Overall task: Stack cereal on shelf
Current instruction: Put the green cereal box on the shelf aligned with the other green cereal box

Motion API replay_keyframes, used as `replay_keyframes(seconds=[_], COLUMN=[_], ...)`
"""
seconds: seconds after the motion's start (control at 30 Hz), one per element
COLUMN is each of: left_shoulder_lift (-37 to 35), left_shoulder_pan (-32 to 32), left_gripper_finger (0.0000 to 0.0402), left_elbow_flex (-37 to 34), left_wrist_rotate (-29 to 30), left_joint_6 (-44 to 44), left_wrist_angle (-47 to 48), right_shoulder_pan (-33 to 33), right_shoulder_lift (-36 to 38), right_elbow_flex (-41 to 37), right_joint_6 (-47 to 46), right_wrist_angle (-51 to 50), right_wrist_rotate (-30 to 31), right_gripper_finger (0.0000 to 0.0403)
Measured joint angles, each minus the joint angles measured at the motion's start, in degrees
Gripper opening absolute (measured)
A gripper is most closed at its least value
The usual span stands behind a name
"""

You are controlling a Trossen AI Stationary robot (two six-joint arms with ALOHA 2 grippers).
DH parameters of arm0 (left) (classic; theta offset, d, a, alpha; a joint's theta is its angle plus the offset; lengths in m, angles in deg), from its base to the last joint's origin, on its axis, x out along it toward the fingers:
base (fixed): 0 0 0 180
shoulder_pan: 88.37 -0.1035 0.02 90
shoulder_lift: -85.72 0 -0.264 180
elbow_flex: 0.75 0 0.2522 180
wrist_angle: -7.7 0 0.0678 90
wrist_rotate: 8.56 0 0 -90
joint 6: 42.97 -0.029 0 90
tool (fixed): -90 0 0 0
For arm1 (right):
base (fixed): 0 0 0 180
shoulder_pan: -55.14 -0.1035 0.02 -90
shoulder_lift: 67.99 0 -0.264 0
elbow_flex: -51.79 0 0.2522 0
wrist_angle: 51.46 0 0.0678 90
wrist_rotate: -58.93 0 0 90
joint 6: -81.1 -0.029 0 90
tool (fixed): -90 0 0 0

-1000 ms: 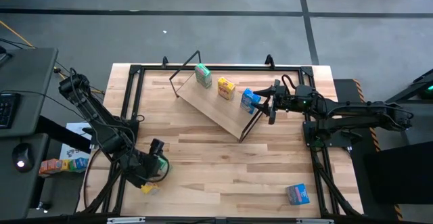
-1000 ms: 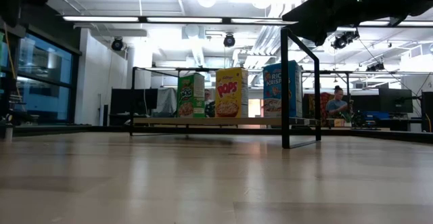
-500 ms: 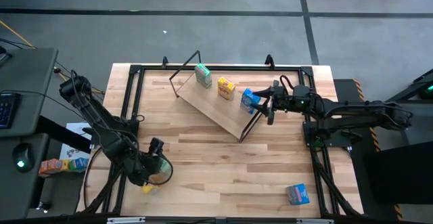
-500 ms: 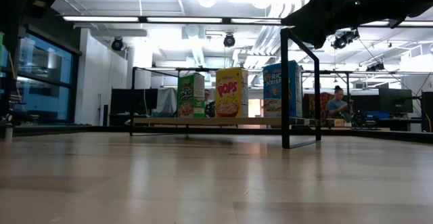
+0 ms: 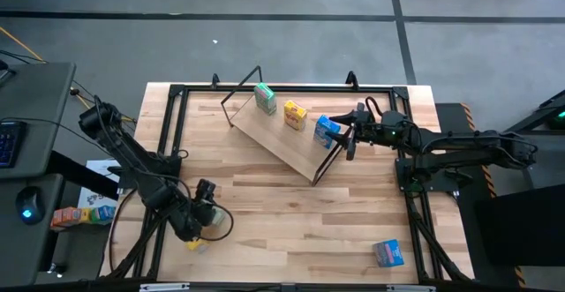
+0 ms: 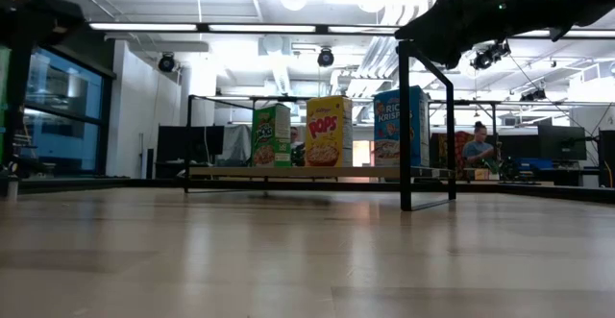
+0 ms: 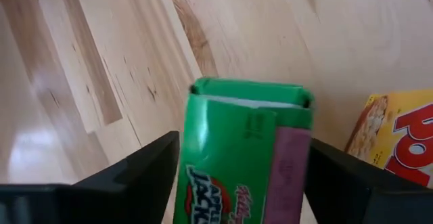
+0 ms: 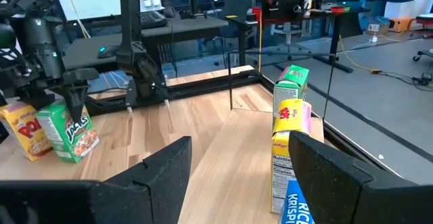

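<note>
While our left jaws point(image 7: 237, 183) pinch the green box point(image 7: 245, 156) at lower left, the shelf point(image 5: 284, 135) lies toward upper right. Our right jaws point(image 8: 237, 176), by the shelf, stand spread.

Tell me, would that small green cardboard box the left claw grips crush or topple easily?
Probably light yet fairly stiff: the small green cardboard box looks undented in the left gripper. Likely tippy if pushed, being tall and narrow.
</note>
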Motion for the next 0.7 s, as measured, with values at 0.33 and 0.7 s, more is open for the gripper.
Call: replay_keyframes(seconds=[0.33,0.7], left_shoulder_lift=[-0.8,-5.9], left_shoulder_pan=[-2.7,-14.1], left_gripper_finger=[0.0149,0.0121], left_elbow_flex=[0.0,8.5], left_wrist_rotate=[-1.3,16.7], left_joint_6=[-7.5,-29.2], left_wrist_angle=[0.1,6.6], right_shoulder_pan=[0.0,0.0], right_shoulder_lift=[0.0,0.0], right_elbow_flex=[0.0,0.0], right_joint_6=[0.0,0.5], right_wrist_angle=[0.0,0.0], right_wrist_rotate=[-0.2,-0.2], right_gripper_finger=[0.024,0.024])
